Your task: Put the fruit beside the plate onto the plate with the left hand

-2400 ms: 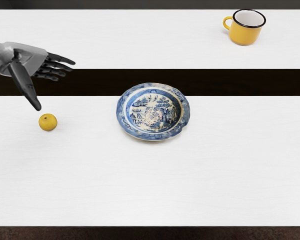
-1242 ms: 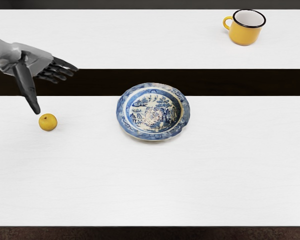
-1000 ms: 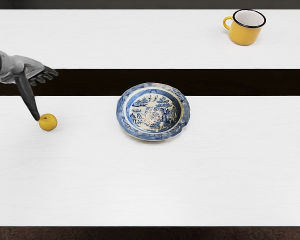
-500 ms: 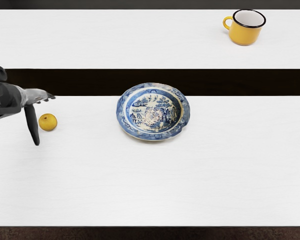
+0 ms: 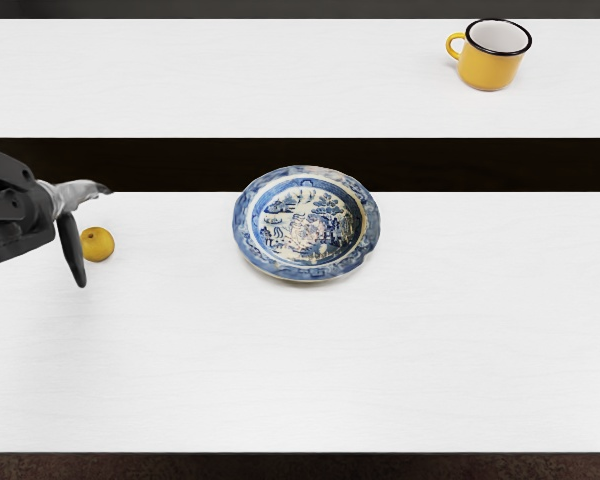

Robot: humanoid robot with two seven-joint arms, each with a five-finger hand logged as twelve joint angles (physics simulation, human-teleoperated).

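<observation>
Descent over the last second has brought the left hand (image 5: 64,200) low beside the fruit (image 5: 97,243), open and holding nothing, thumb hanging just left of it. The fruit rests on the tabletop (image 5: 280,350), well left of the plate (image 5: 244,215); closing around it looks next.

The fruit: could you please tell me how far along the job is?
Done: nothing yet; the fruit lies on the table left of the plate. In hand: the open left hand is at the fruit, thumb beside it, not gripping. Left: grasp, carry, set it on the plate.
</observation>
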